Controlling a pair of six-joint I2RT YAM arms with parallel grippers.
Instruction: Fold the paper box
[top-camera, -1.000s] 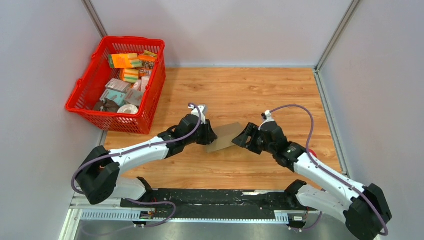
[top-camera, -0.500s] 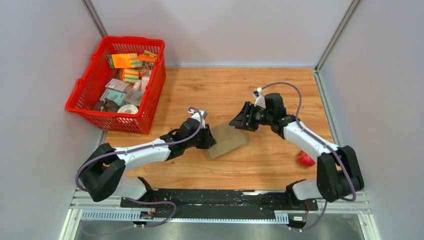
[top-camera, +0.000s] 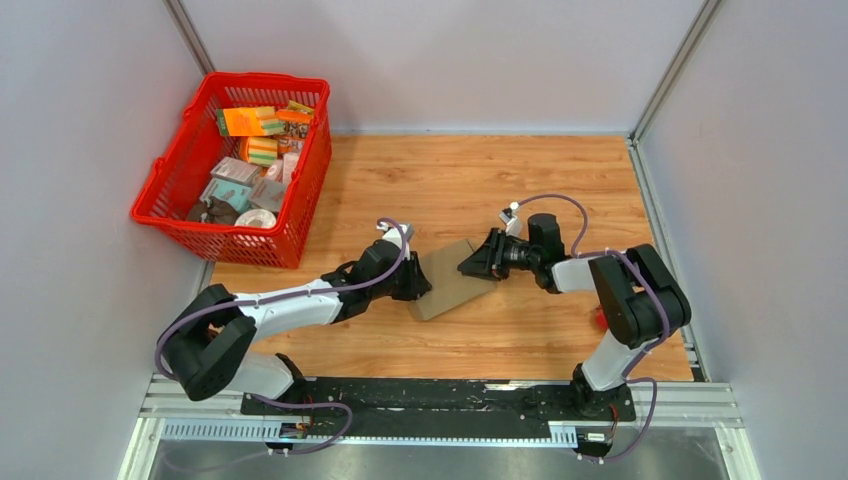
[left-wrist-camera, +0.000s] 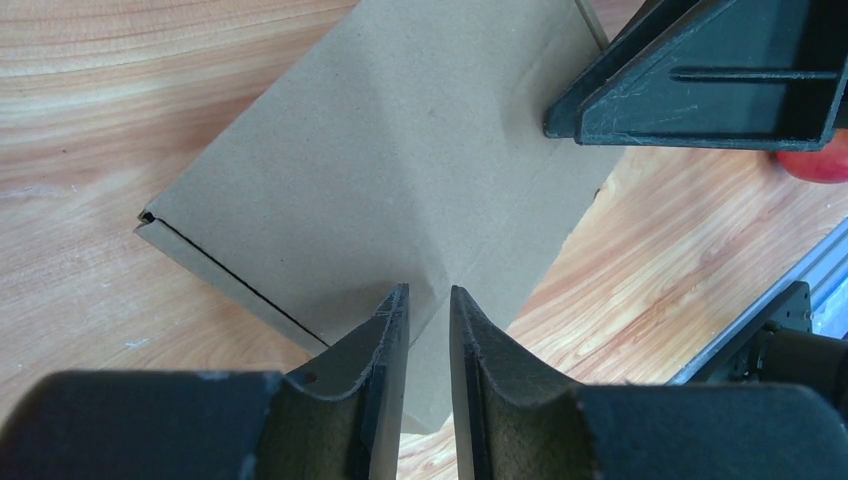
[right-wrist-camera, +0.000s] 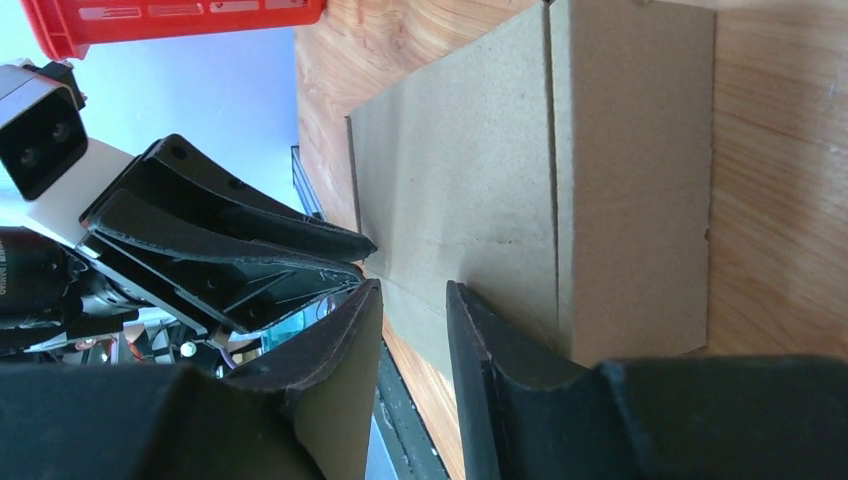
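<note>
At mid table the box lies with its long axis slanting from near-left to far-right. The left gripper is at its near-left end. The right gripper straddles the far-right end with narrow jaws; I cannot tell whether it grips.

l gripper & r gripper at opp ends of paper box.
</note>
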